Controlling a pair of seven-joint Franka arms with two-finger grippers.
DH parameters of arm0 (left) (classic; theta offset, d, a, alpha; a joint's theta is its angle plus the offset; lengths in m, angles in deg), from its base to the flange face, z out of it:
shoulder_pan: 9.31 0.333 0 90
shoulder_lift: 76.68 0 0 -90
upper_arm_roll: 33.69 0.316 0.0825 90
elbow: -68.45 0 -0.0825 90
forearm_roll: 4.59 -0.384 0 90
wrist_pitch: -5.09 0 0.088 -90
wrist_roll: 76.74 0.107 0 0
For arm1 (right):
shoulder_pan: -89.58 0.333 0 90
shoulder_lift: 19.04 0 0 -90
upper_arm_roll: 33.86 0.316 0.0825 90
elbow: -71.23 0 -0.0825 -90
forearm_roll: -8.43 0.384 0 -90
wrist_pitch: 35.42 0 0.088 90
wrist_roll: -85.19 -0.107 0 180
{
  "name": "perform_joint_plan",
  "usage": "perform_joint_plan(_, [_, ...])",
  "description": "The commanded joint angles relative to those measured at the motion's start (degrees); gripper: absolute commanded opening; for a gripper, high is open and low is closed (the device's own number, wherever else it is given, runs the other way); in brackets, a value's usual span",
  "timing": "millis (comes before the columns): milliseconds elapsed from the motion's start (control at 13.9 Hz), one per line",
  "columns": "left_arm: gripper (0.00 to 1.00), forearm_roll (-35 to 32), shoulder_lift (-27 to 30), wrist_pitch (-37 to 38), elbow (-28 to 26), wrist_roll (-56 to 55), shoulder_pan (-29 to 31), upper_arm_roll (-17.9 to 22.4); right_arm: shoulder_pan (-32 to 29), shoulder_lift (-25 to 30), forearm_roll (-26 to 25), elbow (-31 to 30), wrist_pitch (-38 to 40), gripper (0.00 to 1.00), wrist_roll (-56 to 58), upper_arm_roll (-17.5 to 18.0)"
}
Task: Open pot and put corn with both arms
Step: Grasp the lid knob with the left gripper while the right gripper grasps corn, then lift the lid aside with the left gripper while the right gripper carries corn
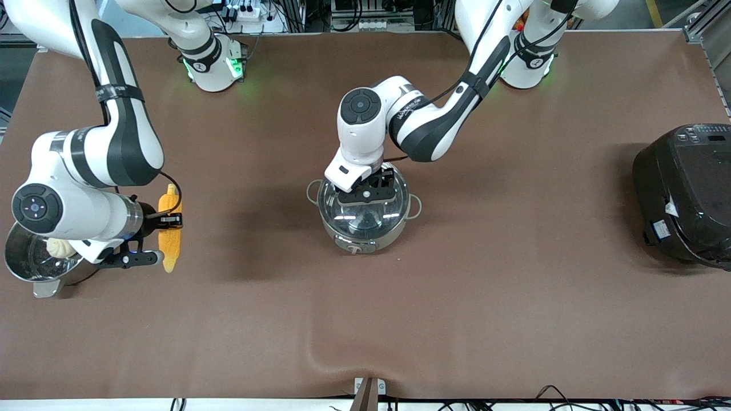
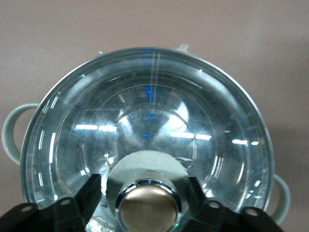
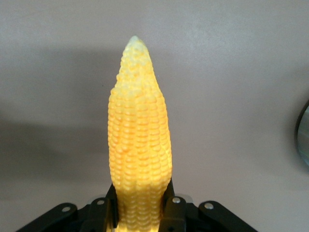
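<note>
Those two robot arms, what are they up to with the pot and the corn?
They are working toward getting the corn into the pot. The left gripper sits on top of the pot in the middle of the table, its fingers open on either side of the lid's knob; the glass lid is still on. The right gripper holds the corn by its thick end, toward the right arm's end of the table, beside a steel steamer pot with a white bun in it.
</note>
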Motion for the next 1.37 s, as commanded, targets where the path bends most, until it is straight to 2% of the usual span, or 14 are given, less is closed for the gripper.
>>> perform_joint_plan(0, [0.00, -1.3, -0.5, 0.0, 1.2, -3.0, -0.7, 0.2, 0.8, -0.8, -1.6, 2.6, 1.1, 0.00, -1.5, -0.1])
perform_joint_plan(144, [0.00, -1.0, -0.2, 0.4, 1.2, -3.1, -0.7, 0.1, 2.3, -0.3, -4.0, 2.9, 3.0, 0.00, -2.0, 0.0])
perform_joint_plan(432, [0.00, -0.7, 1.5, 0.9, 1.1, -3.0, -0.5, 0.0, 3.7, -0.1, -3.1, 7.9, 9.1, 0.00, -2.2, 0.2])
perform_joint_plan(1007, [0.00, -0.7, 4.7, 5.4, 1.2, -2.6, 0.7, 0.2, 5.4, -0.2, -2.3, 9.2, 9.1, 0.00, -6.9, 0.3])
perform_joint_plan(1151, [0.00, -0.2, 6.9, 8.5, 1.1, -2.5, 3.4, 0.1, 6.9, -0.2, 0.7, 9.9, 9.1, 0.00, -9.0, 0.2])
perform_joint_plan(1295, [0.00, 3.3, 8.3, 10.5, 1.1, -2.6, 8.2, 0.2, 9.4, -0.1, 2.0, 9.9, 8.6, 0.00, -9.5, 0.3])
